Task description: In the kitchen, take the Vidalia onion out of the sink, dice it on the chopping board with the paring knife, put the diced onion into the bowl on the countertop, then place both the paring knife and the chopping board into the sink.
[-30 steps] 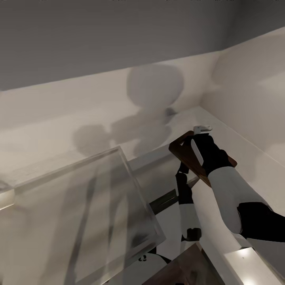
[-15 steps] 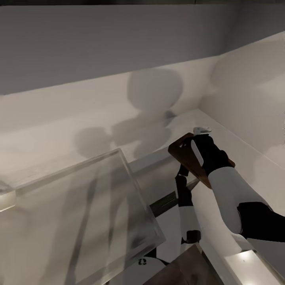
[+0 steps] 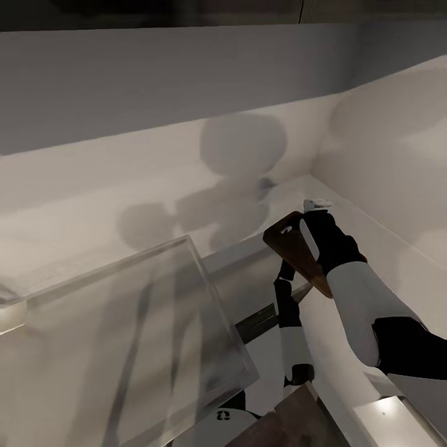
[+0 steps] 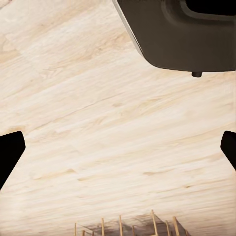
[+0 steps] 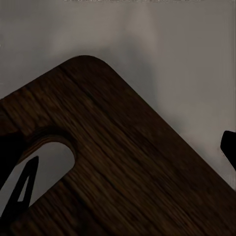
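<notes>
1. Chopping board (image 3: 297, 251): one dark brown wooden board is resting, tilted, in front of the robot's right side. No words or labels can be read on it, or on anything else.
2. Nearest to the robot, in the head view, one clear glass-like panel (image 3: 124, 335) fills the lower left. A bit of dark wood surface (image 3: 292, 422) shows at the bottom edge.
3. Next comes the left arm, hanging down in the middle below the board. In the left wrist view, the left gripper (image 4: 118, 147) has two dark fingertips at the picture's sides, far apart, with nothing between them. It looks at a pale wood floor (image 4: 98, 108).
4. A little farther, the right gripper (image 3: 313, 226) is open at one end of the board. In the right wrist view, the board (image 5: 123, 162) lies right between the fingers, with its one oval handle slot (image 5: 46, 164) near one finger. The grip is wide open.
5. Farther back, a pale counter surface (image 3: 347, 217) runs into a corner.
6. Farthest away is the white wall (image 3: 155, 155), with round grey shadows on it.
</notes>
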